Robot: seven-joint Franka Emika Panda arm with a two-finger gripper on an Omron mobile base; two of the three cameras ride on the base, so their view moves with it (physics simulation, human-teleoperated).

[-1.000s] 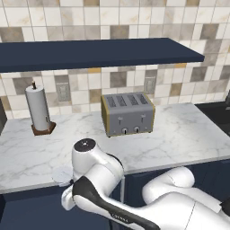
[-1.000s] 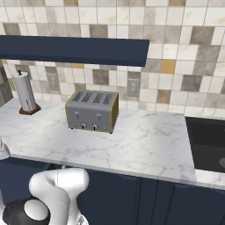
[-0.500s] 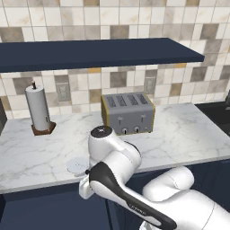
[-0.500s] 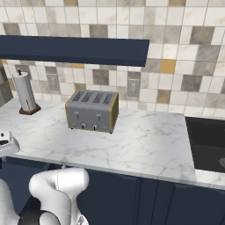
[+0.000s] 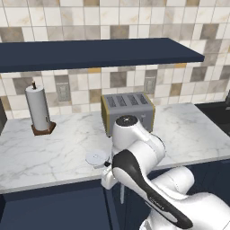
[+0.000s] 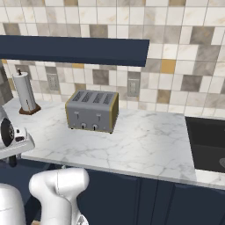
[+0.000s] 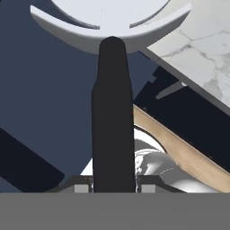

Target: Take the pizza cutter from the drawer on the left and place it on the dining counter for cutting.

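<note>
The hand (image 7: 114,186) is pinching the cutter (image 7: 112,112) by its black handle. In the hand view the handle stands straight up between the two finger tips, which press on it from both sides at the bottom. The pale wheel is at the far end of the handle, at the top of this view. So the long axis of the cutter goes along the hand, with the wheel pointing away from the wrist.

In the left base view the wheel (image 5: 96,157) shows as a flat pale disc just over the front edge of the worktop (image 5: 54,152), to the left of the arm's bent elbow. It is in front of the toaster (image 5: 128,111) and well apart from the paper roll (image 5: 38,108). I cannot tell if the wheel touches the marble or hangs a little above it.

Behind the handle, the hand view shows a large navy surface that I judge to be the open drawer, and lower right a pale wooden edge outside it. The cutter is therefore already out of the drawer.

The arm is folded tightly, with the elbow high over the worktop edge and the hand low at the left. This worktop has a tiled wall behind it, so I judge it is not the dining counter. The carrying to that counter is still to be done.
</note>
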